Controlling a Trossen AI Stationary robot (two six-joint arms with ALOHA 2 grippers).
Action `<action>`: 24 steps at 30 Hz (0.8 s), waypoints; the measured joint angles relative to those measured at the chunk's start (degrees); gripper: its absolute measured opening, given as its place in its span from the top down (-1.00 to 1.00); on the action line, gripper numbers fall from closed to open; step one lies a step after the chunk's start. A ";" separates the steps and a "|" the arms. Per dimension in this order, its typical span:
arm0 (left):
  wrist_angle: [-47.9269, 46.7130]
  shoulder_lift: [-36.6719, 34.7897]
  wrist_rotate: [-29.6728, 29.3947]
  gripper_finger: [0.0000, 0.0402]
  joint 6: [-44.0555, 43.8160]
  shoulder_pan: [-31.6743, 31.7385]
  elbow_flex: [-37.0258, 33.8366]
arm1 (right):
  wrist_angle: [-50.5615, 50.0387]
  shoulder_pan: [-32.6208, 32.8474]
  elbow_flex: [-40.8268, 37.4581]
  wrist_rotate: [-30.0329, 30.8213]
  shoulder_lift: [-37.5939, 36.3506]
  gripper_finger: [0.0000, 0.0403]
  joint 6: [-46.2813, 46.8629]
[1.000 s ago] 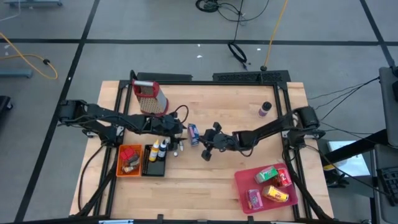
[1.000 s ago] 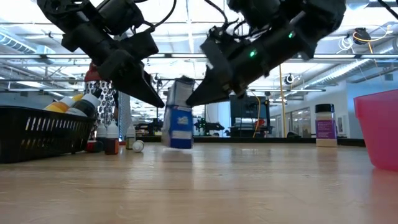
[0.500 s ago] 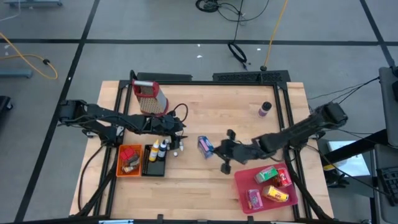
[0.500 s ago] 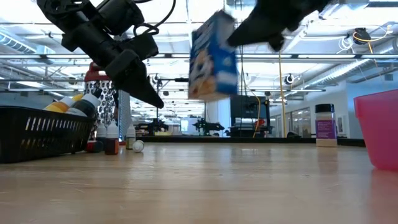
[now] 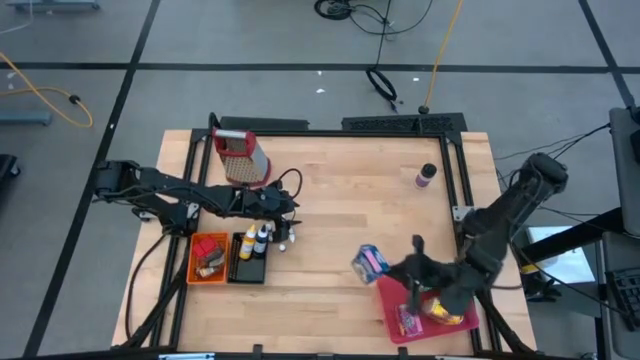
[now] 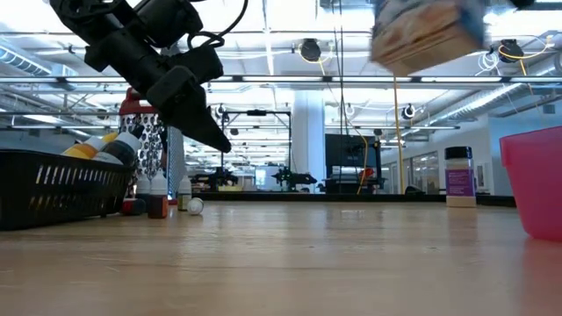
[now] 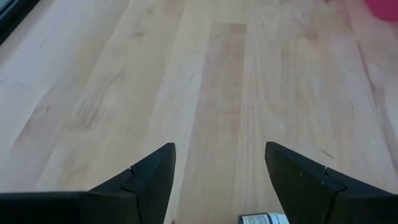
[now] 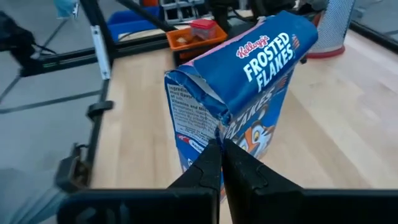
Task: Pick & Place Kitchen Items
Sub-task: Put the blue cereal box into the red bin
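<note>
— What is the right gripper (image 8: 222, 163) doing?

— It is clenching its fingers on the crumpled top edge of a small blue cardboard Frosted Flakes carton (image 5: 368, 262), which is hanging in the air just ahead of the fingertips, above the wooden table (image 5: 340, 190). A pink plastic tray (image 5: 392, 296) holding more cartons is lying just under and behind that gripper.

— And the left gripper (image 7: 219, 180)?

— It is hovering with its fingers spread, gripping nothing. Little bottles (image 5: 285, 238) are standing just beside it, and a black basket (image 5: 248, 270) and an orange bin (image 5: 196, 275) are sitting near its wrist.
</note>
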 joint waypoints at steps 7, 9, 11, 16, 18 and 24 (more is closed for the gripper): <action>0.04 0.00 -0.02 -0.26 -0.90 -0.08 0.00 | -7.31 9.24 0.00 1.90 0.04 1.00 8.36; 0.03 0.00 0.00 -0.26 -0.92 -0.08 0.00 | -10.29 11.65 0.00 1.69 0.04 1.00 10.79; 0.04 0.00 0.00 -0.26 -1.05 -0.08 0.00 | -13.70 13.76 0.00 1.35 0.04 1.00 14.14; 0.20 0.00 0.00 -0.26 -1.27 -0.08 0.00 | -22.46 17.41 0.00 1.80 -0.26 1.00 24.92; 0.20 0.00 -0.02 -0.26 -1.27 -0.08 0.00 | -25.02 18.33 0.00 1.82 -0.26 1.00 28.10; 0.59 0.00 -0.02 -0.26 -1.25 -0.08 0.00 | -27.11 19.59 0.00 1.75 -0.26 1.00 32.63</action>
